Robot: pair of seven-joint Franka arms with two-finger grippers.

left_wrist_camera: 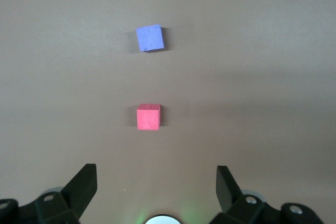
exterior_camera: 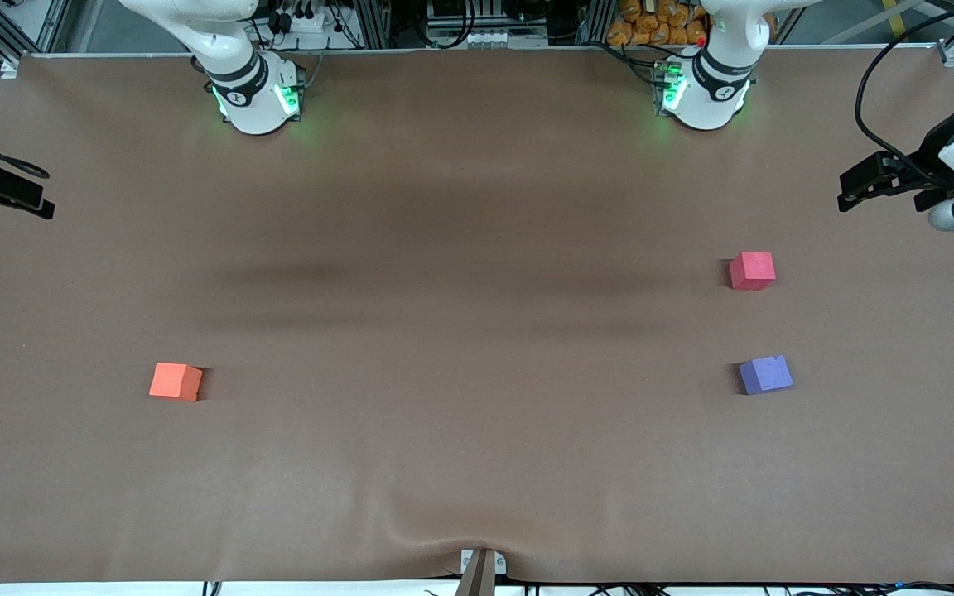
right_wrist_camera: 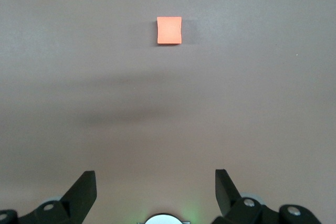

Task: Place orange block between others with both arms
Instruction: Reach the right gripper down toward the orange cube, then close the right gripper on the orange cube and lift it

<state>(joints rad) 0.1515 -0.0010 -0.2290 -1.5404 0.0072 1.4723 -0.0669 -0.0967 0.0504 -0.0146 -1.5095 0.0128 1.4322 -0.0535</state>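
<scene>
The orange block (exterior_camera: 175, 381) lies alone on the brown table toward the right arm's end; the right wrist view shows the orange block (right_wrist_camera: 169, 30) well away from the fingers. At the left arm's end lie the red-pink block (exterior_camera: 752, 271) and, nearer the front camera, the purple-blue block (exterior_camera: 766, 374), with a bare gap between them. In the left wrist view the red-pink block (left_wrist_camera: 148, 117) and the purple-blue block (left_wrist_camera: 150, 38) lie in line. My left gripper (left_wrist_camera: 156, 174) hangs open and empty, high over the table by its own base. The right gripper (right_wrist_camera: 155, 177) hangs the same way, open and empty.
The left arm's base (exterior_camera: 705, 91) and the right arm's base (exterior_camera: 257, 95) glow green along the table's back edge. The brown cloth (exterior_camera: 477, 207) covers the whole table and wrinkles near a clamp (exterior_camera: 481, 567) at the front edge.
</scene>
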